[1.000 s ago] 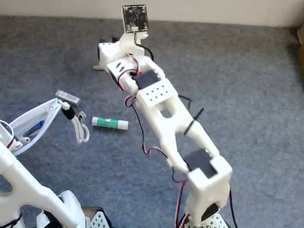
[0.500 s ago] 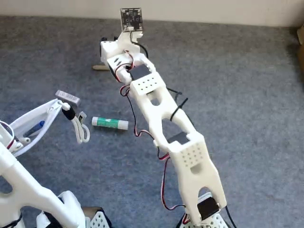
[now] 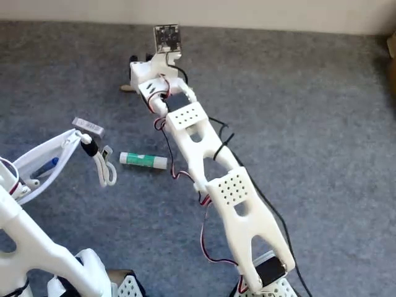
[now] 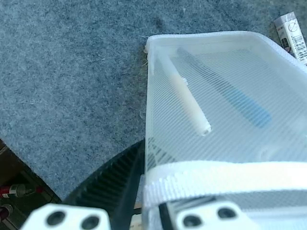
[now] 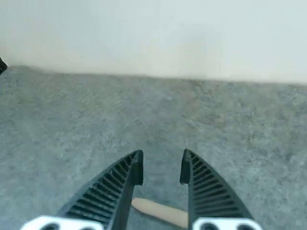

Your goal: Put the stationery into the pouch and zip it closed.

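The translucent white pouch (image 3: 43, 158) lies at the left with its mouth toward the middle; its wall (image 4: 225, 96) shows a white pen (image 4: 189, 103) and a blue pen (image 4: 244, 103) inside. My left gripper (image 4: 146, 163) is shut on the pouch's edge near its white strap (image 4: 216, 175). A green-and-white glue stick (image 3: 143, 160) lies just off the pouch mouth, an eraser (image 3: 88, 127) behind it. My right gripper (image 5: 161, 165) is open, stretched to the far side over a tan wooden stick (image 5: 158, 212), also seen at the stick's end (image 3: 127, 88) beside the right gripper (image 3: 135, 73).
Grey carpet (image 3: 309, 111) covers the whole surface. A pale wall (image 5: 153, 33) rises just beyond the right gripper. The pouch's white pull loop (image 3: 106, 168) hangs off its mouth near the glue stick. The right arm's long body (image 3: 204, 154) crosses the middle.
The right arm has stretched out farther toward the back wall, bringing its gripper down by the wooden stick. The left arm and pouch have stayed still.
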Robot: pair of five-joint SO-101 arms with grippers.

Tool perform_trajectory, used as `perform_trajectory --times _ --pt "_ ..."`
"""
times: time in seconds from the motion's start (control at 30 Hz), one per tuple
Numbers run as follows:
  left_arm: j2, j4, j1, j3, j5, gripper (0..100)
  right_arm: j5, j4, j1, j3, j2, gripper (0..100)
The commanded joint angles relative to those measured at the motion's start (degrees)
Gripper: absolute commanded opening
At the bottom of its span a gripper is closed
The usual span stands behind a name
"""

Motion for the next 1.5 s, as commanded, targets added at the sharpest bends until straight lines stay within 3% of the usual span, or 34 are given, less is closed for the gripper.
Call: perform_trajectory --times 0.0,0.67,0.93,1.27,1.47 --pt "1.0 0.0 0.7 0.9 0.6 1 -0.1 0.1 0.5 -4.0 -0.9 12.7" --pt "1.0 0.0 0.6 0.9 0.5 1 -0.2 1.3 1.6 -3.8 6.7 12.7" --pt "1.0 0.0 0.6 0.9 0.5 1 -0.2 21.7 1.0 -5.0 7.3 12.7" --pt "1.0 0.0 0.6 1.0 0.5 1 -0.1 46.2 0.4 -18.9 7.5 12.7" --pt "1.0 0.0 0.6 1.0 0.5 1 -0.1 51.8 0.3 -30.2 7.5 12.7"
